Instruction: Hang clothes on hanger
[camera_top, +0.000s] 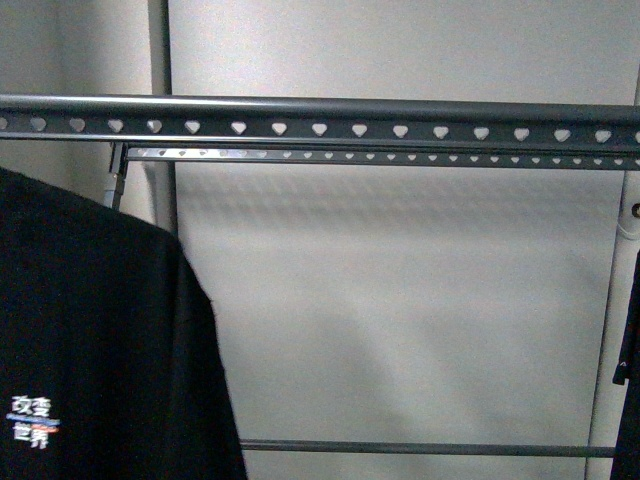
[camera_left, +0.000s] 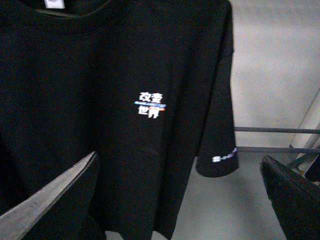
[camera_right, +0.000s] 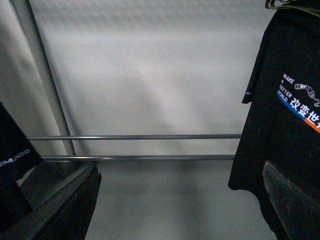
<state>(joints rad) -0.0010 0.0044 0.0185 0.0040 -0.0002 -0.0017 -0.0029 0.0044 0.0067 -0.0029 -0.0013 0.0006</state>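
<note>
The black T-shirt (camera_top: 90, 330) with small white characters and a blue-orange print hangs below the rack's rail at the left of the front view. Its metal clothes hanger is out of view. It fills the left and middle of the left wrist view (camera_left: 110, 100), chest print facing the camera. My left gripper (camera_left: 180, 200) is open and empty in front of the shirt's lower hem. The grey drying rack's heart-punched rail (camera_top: 320, 128) runs across the top. My right gripper (camera_right: 180, 200) is open and empty, facing the rack's thin crossbars (camera_right: 135, 136). Neither gripper shows in the front view.
Another dark garment (camera_top: 630, 380) with a tiny white mark hangs at the right edge. In the right wrist view it (camera_right: 280, 140) shows a larger white, blue and orange print. A second heart-holed rail (camera_top: 380, 155) lies behind the first. A pale wall (camera_top: 400, 300) stands behind the rack.
</note>
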